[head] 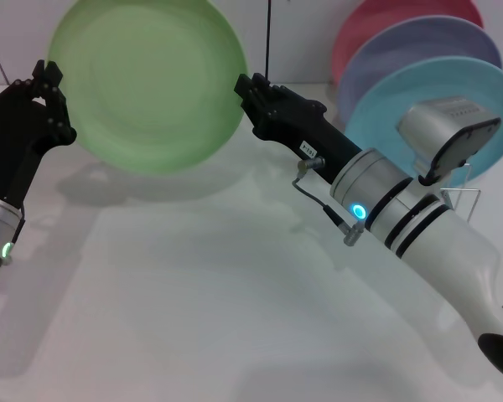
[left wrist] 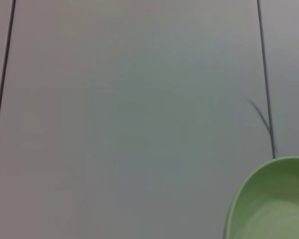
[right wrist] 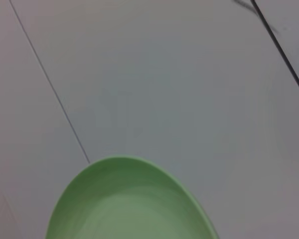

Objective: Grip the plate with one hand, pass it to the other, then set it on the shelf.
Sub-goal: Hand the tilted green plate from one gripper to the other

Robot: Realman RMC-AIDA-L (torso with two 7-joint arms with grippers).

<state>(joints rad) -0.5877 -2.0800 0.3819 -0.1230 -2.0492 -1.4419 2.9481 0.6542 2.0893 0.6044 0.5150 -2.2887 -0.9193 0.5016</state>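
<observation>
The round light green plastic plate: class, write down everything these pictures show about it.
The round light green plastic plate is plain and matte, with a shallow raised rim around a flat centre. It is held upright above the white table, its inner face towards the head camera. The left gripper is at its left edge and the right gripper at its right edge; at least one is clamped on it, but whether both are cannot be told. Its top is cropped. Both wrist views show only part of its rim.
</observation>
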